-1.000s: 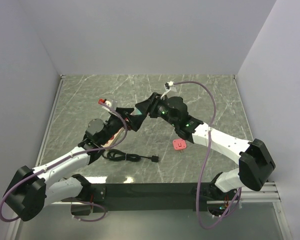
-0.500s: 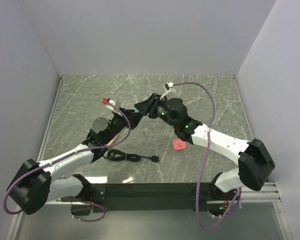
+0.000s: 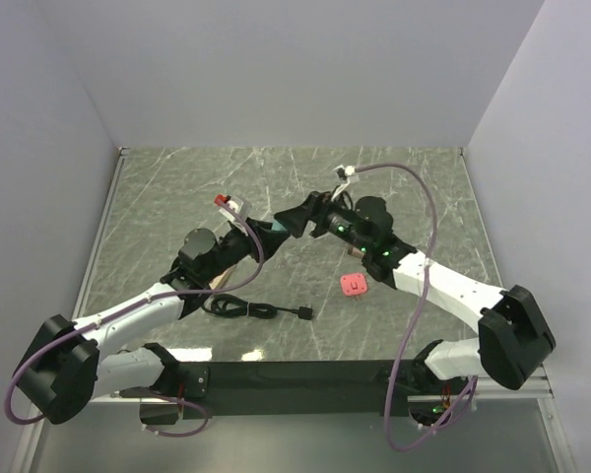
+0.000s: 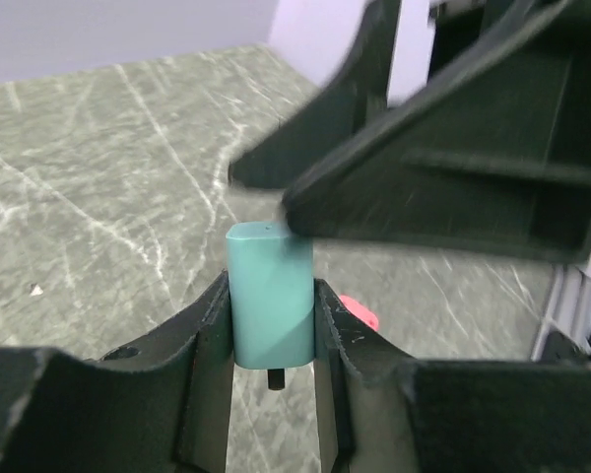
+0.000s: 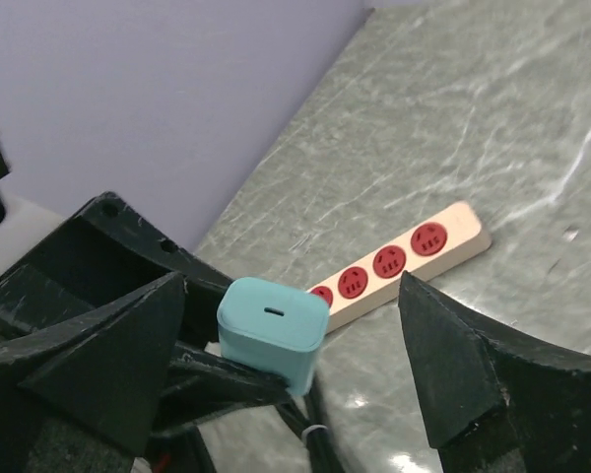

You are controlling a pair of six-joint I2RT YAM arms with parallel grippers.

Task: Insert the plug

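The plug (image 4: 269, 305) is a teal block with a black pin underneath, held above the table. My left gripper (image 4: 269, 296) is shut on its two sides. In the right wrist view the plug (image 5: 273, 330) shows its slotted top face, and my right gripper (image 5: 294, 286) stands open around it with a gap on each side. From above, the plug (image 3: 268, 229) sits between the left gripper (image 3: 259, 235) and the right gripper (image 3: 292, 221). The tan power strip (image 5: 404, 264) with red sockets lies on the table below.
A coiled black cable (image 3: 256, 310) lies near the front of the table. A small pink piece (image 3: 354, 285) rests right of centre. The grey walls close in the table on three sides.
The left gripper has shut on the plug. The right gripper has opened and let go of it, and both arms have shifted slightly to the right.
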